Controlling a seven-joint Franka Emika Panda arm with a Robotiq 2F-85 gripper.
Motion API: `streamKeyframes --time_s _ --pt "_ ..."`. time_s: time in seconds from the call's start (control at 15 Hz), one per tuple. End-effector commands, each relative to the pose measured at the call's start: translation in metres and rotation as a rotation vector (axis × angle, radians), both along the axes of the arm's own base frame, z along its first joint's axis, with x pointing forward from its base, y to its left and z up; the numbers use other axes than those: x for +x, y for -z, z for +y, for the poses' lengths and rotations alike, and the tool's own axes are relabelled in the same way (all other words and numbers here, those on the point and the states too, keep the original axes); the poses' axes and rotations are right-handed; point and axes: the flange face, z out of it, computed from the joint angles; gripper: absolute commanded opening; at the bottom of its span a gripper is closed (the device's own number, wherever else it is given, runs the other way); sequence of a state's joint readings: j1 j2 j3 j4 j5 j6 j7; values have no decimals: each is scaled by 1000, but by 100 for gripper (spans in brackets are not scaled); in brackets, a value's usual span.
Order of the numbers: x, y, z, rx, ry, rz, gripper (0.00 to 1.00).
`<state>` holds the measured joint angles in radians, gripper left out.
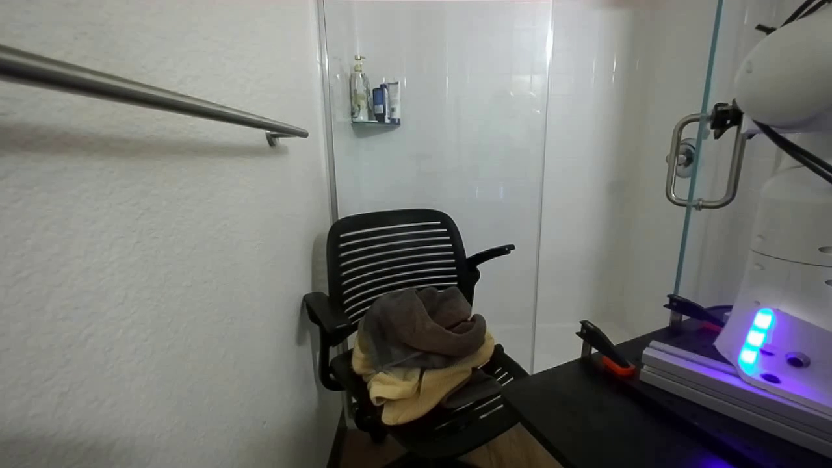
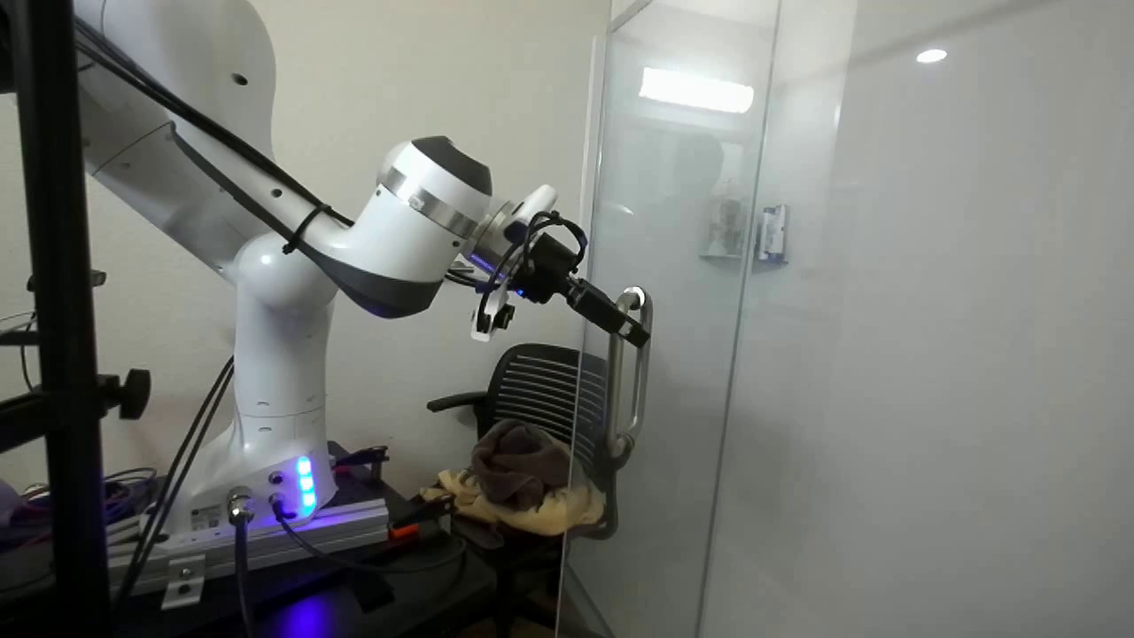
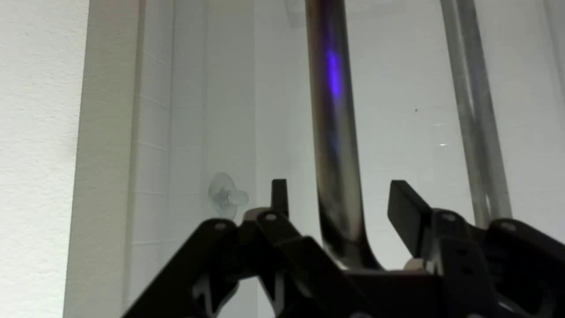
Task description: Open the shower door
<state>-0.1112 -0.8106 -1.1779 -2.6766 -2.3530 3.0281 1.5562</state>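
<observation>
The shower door is a clear glass panel [image 2: 669, 514]; its free edge [image 1: 711, 58] shows nearly edge-on in an exterior view, apart from the fixed panel's edge. Its chrome bar handle has a bar on each side of the glass and shows in both exterior views [image 1: 673, 162] [image 2: 613, 390]. My gripper [image 2: 633, 332] is at the upper part of the handle; it also shows in an exterior view [image 1: 725, 120]. In the wrist view my gripper [image 3: 335, 194] is open, with the near handle bar [image 3: 335, 132] between its fingers and a visible gap on each side. The far bar [image 3: 476, 110] lies right of the fingers.
A fixed glass panel [image 1: 442, 169] stands behind a black chair [image 1: 396, 247] with towels [image 1: 429, 331] on it. A towel bar [image 1: 149, 91] juts from the wall. The arm stands on a black table [image 1: 572, 409] with clamps. A small shelf [image 1: 376, 122] holds bottles.
</observation>
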Motion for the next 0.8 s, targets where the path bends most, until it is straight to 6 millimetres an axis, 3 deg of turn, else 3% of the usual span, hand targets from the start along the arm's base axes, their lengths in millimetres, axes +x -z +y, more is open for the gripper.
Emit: streamKeyframes --time_s 0.0,0.13,0.4,0.73 --pt "-7 11 18 70 -90 32 91" --pt "-11 19 29 101 -138 65 100" --pt "-9 48 46 182 -220 185 100" --pt "-16 71 91 269 -394 352 100"
